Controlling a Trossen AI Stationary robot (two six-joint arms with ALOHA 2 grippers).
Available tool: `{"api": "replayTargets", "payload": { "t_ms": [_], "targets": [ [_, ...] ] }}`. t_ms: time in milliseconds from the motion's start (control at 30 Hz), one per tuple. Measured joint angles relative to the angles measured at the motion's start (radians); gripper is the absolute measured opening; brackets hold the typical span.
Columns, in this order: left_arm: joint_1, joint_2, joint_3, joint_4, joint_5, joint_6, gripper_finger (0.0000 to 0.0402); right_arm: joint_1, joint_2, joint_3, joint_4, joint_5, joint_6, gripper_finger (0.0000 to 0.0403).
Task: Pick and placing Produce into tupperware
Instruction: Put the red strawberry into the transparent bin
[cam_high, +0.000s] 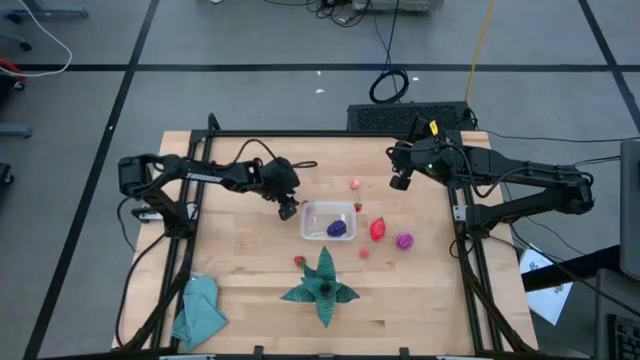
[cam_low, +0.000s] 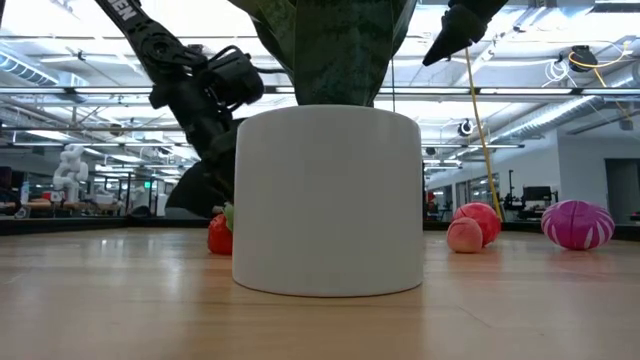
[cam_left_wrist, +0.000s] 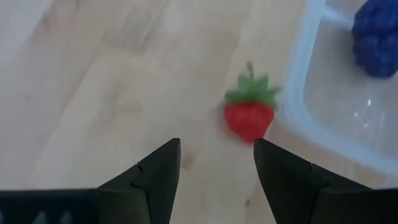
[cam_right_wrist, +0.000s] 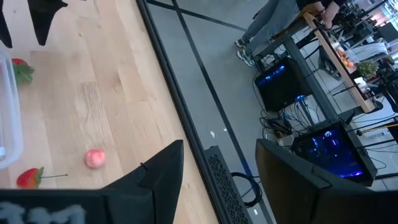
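Observation:
The clear tupperware (cam_high: 318, 212) stands at the table's middle with a purple grape-like fruit (cam_high: 340, 228) in it. My left gripper (cam_high: 288, 209) is open, above the table just left of the tupperware. In the left wrist view, its fingers (cam_left_wrist: 216, 163) are apart with a red strawberry (cam_left_wrist: 250, 116) ahead of them. That strawberry lies on the wood against the tupperware's wall (cam_left_wrist: 297, 93). More fruits lie to the right: a red one (cam_high: 377, 229), a spiky magenta ball (cam_high: 404, 240) and small pink ones (cam_high: 355, 184). My right gripper (cam_high: 402, 181) is open and empty, raised at the far right.
A dark-green star-shaped plant (cam_high: 322, 288) in a white pot (cam_low: 328, 200) stands near the front edge, with another strawberry (cam_high: 299, 261) just beyond it to the left. A teal cloth (cam_high: 198, 310) lies at the front left corner. Bare wood lies left of the tupperware.

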Motion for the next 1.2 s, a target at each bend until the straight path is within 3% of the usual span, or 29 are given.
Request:
{"api": "replayTargets", "payload": {
  "t_ms": [1200],
  "targets": [
    [-0.002,0.066,0.007,0.094,0.066,0.032,0.0209,0.000,0.000,0.000,0.003,0.000,0.023,0.0192]
  ]
}}
